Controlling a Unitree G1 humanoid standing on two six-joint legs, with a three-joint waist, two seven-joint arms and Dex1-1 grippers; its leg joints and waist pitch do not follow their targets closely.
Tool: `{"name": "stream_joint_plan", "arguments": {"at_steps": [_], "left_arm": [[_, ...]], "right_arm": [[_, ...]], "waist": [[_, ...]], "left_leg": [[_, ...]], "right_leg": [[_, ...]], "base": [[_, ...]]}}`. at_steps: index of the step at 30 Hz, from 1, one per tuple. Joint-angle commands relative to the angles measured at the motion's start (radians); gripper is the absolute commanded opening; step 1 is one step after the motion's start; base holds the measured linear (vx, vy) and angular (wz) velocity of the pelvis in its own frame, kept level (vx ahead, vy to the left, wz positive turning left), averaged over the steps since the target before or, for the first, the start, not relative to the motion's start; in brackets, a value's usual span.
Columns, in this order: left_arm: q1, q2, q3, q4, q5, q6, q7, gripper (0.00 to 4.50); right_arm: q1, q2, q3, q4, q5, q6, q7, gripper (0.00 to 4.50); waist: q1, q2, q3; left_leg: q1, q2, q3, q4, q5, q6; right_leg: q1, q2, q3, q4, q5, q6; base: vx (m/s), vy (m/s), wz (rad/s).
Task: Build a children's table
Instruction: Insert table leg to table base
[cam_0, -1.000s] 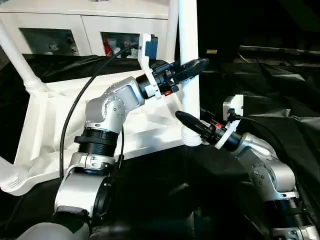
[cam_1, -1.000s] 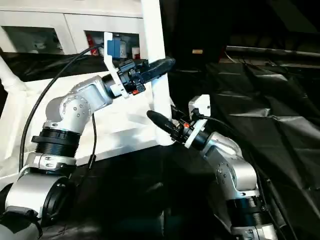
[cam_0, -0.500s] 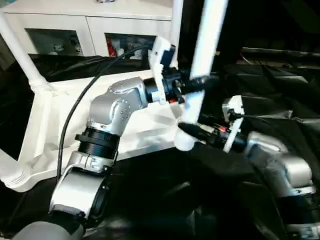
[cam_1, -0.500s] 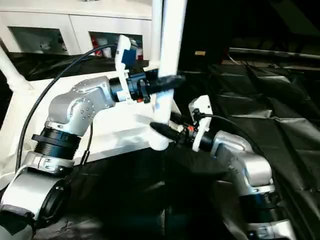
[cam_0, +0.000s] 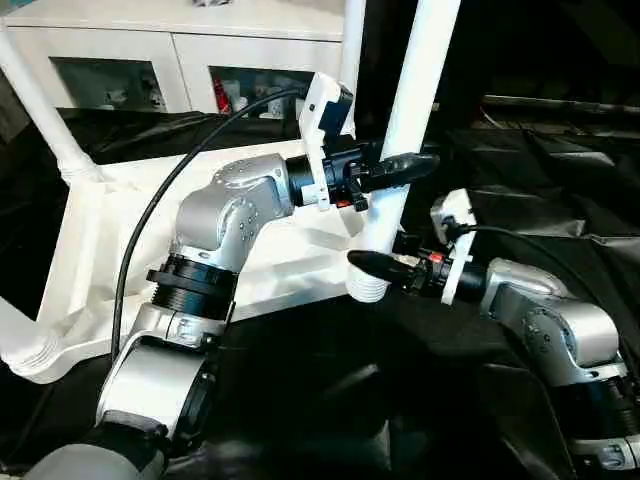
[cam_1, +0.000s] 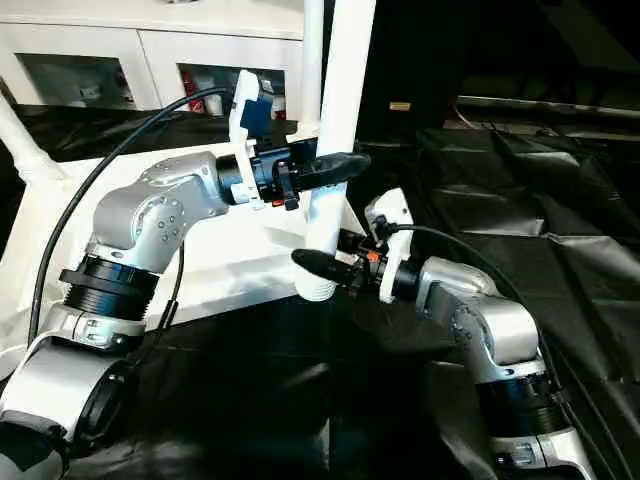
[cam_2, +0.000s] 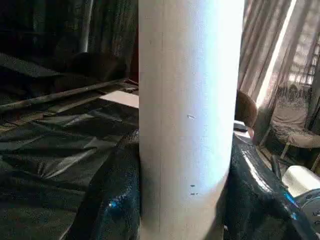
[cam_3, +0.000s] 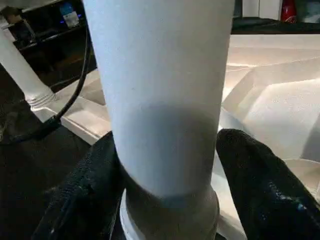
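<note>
The children's table lies upside down, its white ribbed top (cam_0: 110, 240) on black cloth. At its near right corner a white tube leg (cam_0: 425, 60) leans, upper end tipped to the right. My left gripper (cam_0: 415, 160) is shut on this leg at mid height, a black finger (cam_2: 112, 200) pressed on each side. My right gripper (cam_0: 375, 255) is open, its fingers (cam_3: 260, 190) standing on either side of the leg's ribbed lower end (cam_3: 170, 215). Whether that end sits in the corner socket I cannot tell.
Other legs stand up from the top at the far left (cam_0: 40, 110), the far right (cam_0: 352, 50) and the near left corner (cam_0: 15, 345). A white cabinet with glass doors (cam_0: 180, 60) is behind. Crumpled black drape (cam_0: 560, 180) covers the work table to the right.
The leg has gone from upright to leaning right, and my left gripper has moved right with it. My right gripper's fingers have spread wider around the leg's base.
</note>
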Motion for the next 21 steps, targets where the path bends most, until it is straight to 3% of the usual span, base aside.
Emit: {"name": "stream_joint_plan", "arguments": {"at_steps": [1, 4, 7, 11, 13, 21], "left_arm": [[-0.002, 0.002, -0.008, -0.030, -0.008, 0.006, -0.009, 1.81], [0.004, 0.002, -0.015, -0.041, -0.010, 0.010, -0.017, 1.81], [0.006, -0.001, -0.015, -0.054, -0.020, 0.023, -0.020, 1.81], [0.011, -0.002, -0.022, -0.065, -0.024, 0.035, -0.028, 1.81], [0.012, 0.000, -0.023, -0.063, -0.023, 0.034, -0.031, 1.81], [0.015, 0.008, -0.037, -0.068, -0.009, 0.027, -0.046, 1.80]], "right_arm": [[-0.019, -0.001, 0.005, 0.012, -0.006, 0.003, -0.001, 3.02], [-0.028, 0.006, 0.001, 0.023, -0.007, 0.001, -0.004, 3.02], [-0.032, 0.014, -0.004, 0.030, -0.006, 0.000, -0.003, 2.67], [-0.038, 0.021, -0.004, 0.043, -0.015, -0.008, 0.000, 2.67], [-0.039, 0.023, -0.004, 0.045, -0.017, -0.011, 0.000, 2.28], [-0.031, 0.020, -0.003, 0.034, -0.020, -0.010, 0.014, 1.99]], "waist": [[0.002, -0.011, -0.078], [0.002, -0.011, -0.079], [0.001, -0.011, -0.078], [0.002, -0.010, -0.079], [0.002, -0.008, -0.078], [0.002, -0.005, -0.078]], "left_leg": [[0.006, 0.039, -0.020, -0.058, -0.004, 0.071], [0.005, 0.039, -0.020, -0.058, -0.004, 0.070], [0.005, 0.039, -0.020, -0.057, -0.002, 0.072], [0.006, 0.039, -0.020, -0.057, 0.000, 0.073], [0.005, 0.039, -0.020, -0.058, -0.003, 0.072], [0.006, 0.039, -0.021, -0.057, -0.011, 0.063]], "right_leg": [[0.070, -0.077, 0.045, -0.058, 0.019, -0.257], [0.071, -0.077, 0.046, -0.057, 0.026, -0.260], [0.071, -0.077, 0.045, -0.056, 0.031, -0.263], [0.071, -0.077, 0.045, -0.056, 0.034, -0.264], [0.070, -0.076, 0.045, -0.056, 0.032, -0.264], [0.071, -0.076, 0.045, -0.056, 0.034, -0.265]], "base": [[0.000, 0.000, 0.00], [0.000, 0.000, 0.00], [0.000, 0.000, 0.00], [0.000, 0.000, 0.00], [0.000, 0.000, 0.00], [0.000, 0.000, 0.00]]}}
